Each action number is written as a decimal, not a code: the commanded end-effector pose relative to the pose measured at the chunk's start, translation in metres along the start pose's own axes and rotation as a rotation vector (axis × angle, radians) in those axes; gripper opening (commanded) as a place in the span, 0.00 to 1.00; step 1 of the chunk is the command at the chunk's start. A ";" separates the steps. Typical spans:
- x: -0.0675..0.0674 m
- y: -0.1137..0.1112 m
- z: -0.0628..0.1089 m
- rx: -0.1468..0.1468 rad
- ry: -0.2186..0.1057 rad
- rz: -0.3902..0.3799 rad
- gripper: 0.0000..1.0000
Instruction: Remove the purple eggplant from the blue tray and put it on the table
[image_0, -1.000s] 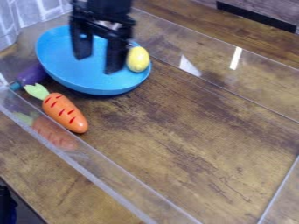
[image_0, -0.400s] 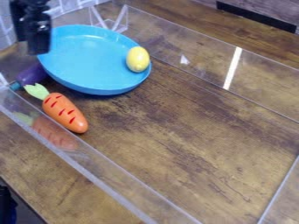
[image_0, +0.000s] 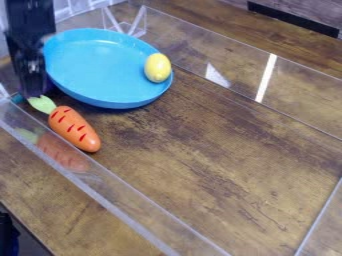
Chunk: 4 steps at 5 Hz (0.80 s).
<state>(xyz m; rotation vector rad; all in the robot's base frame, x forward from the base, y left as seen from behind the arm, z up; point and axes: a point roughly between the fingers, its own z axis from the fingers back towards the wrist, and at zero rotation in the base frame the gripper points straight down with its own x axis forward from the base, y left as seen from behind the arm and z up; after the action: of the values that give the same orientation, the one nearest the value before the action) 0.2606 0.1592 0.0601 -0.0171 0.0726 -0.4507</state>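
Note:
My black gripper (image_0: 27, 90) hangs at the far left, pointing straight down, just off the left rim of the blue tray (image_0: 94, 75). Its fingers stand apart, open, with nothing held between them. Of the purple eggplant (image_0: 18, 100) only the teal end shows left of the fingers and a small purple sliver to their right. It lies on the table (image_0: 214, 150) beside the tray, next to the carrot's green leaves, and the gripper hides the rest of it. The tray holds only a yellow lemon (image_0: 158, 67).
An orange carrot (image_0: 75, 129) with green leaves lies on the wood in front of the tray. Clear acrylic walls (image_0: 54, 165) run along the table's edges, one close to the gripper on the left.
The gripper has swung from above the tray's middle to the left and come down beside the tray's left rim. Its fingers have stayed open. Lemon and carrot have not moved.

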 end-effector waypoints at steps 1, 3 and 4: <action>0.000 0.010 -0.005 0.041 -0.018 -0.032 1.00; 0.007 0.016 -0.026 0.055 -0.011 -0.080 1.00; 0.012 0.014 -0.031 0.053 -0.010 -0.009 0.00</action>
<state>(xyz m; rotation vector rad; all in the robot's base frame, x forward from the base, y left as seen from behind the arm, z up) 0.2683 0.1646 0.0191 0.0114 0.0765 -0.4597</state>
